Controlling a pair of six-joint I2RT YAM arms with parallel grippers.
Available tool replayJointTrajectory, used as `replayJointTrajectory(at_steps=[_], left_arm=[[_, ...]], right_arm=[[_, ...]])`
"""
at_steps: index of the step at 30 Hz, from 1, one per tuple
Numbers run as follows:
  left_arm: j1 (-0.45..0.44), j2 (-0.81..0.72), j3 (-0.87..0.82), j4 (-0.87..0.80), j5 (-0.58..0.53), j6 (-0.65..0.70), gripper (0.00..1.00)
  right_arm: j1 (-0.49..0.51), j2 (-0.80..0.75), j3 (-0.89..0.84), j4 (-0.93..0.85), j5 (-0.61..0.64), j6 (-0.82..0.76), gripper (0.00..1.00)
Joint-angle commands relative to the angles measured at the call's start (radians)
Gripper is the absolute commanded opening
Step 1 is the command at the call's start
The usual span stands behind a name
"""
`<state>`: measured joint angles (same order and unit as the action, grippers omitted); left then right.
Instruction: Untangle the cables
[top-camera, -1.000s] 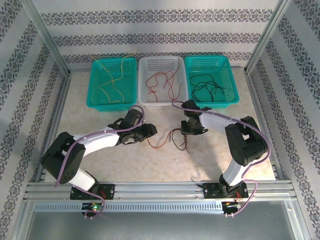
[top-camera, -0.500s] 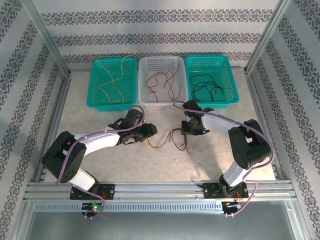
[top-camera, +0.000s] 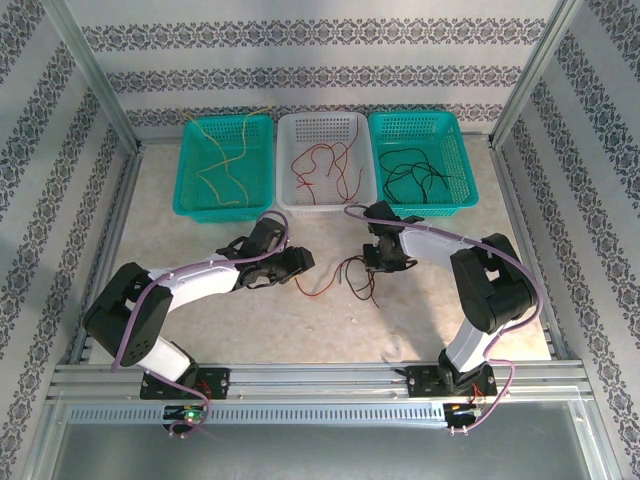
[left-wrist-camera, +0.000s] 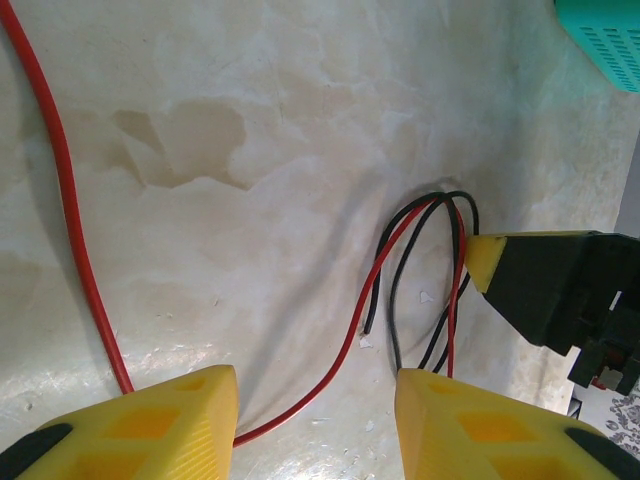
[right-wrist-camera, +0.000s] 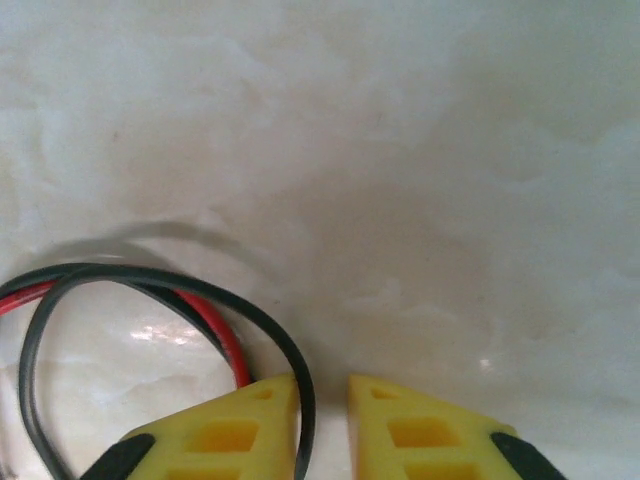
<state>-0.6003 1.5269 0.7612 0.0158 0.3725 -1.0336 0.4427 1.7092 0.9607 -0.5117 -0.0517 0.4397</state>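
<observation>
A tangle of red and black cables (top-camera: 356, 276) lies on the table between the two arms. My left gripper (top-camera: 300, 262) hovers over its left end. In the left wrist view the left gripper (left-wrist-camera: 315, 385) stands open, and a red cable (left-wrist-camera: 345, 345) runs across the table between its yellow fingers. Black cable loops (left-wrist-camera: 395, 300) lie just beyond. My right gripper (top-camera: 378, 262) sits on the tangle's right side. In the right wrist view its jaws (right-wrist-camera: 322, 385) stand narrowly apart with a black cable (right-wrist-camera: 265, 320) running between them, against the left finger. A red cable (right-wrist-camera: 218, 328) passes beside it.
Three baskets line the back of the table: a teal one (top-camera: 182, 180) with yellow cables, a white one (top-camera: 283, 170) with red cables, a teal one (top-camera: 468, 175) with black cables. Metal frame rails border the table.
My right gripper's jaws have narrowed around the black cable, and the right arm has shifted slightly. The left arm has not moved.
</observation>
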Motion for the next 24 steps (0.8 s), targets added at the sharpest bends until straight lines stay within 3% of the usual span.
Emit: replayJointTrajectory(at_steps=[1, 5, 16, 20, 24], left_arm=[[0.008, -0.025, -0.007, 0.006, -0.009, 0.004, 0.45], [0.007, -0.023, -0.002, 0.005, -0.004, 0.006, 0.45], [0.009, -0.05, 0.031, 0.012, 0.013, 0.029, 0.44], [0.026, -0.122, 0.103, -0.059, 0.013, 0.13, 0.46], [0.044, -0.238, 0.217, -0.126, 0.004, 0.285, 0.54]], right_arm=[[0.02, -0.007, 0.006, -0.018, 0.029, 0.001, 0.1], [0.044, -0.139, 0.009, -0.048, 0.076, 0.001, 0.0], [0.232, -0.586, 0.163, -0.154, 0.304, -0.056, 0.0], [0.262, -0.652, 0.236, -0.179, 0.341, -0.072, 0.0], [0.265, -0.66, 0.307, -0.194, 0.319, -0.084, 0.0]])
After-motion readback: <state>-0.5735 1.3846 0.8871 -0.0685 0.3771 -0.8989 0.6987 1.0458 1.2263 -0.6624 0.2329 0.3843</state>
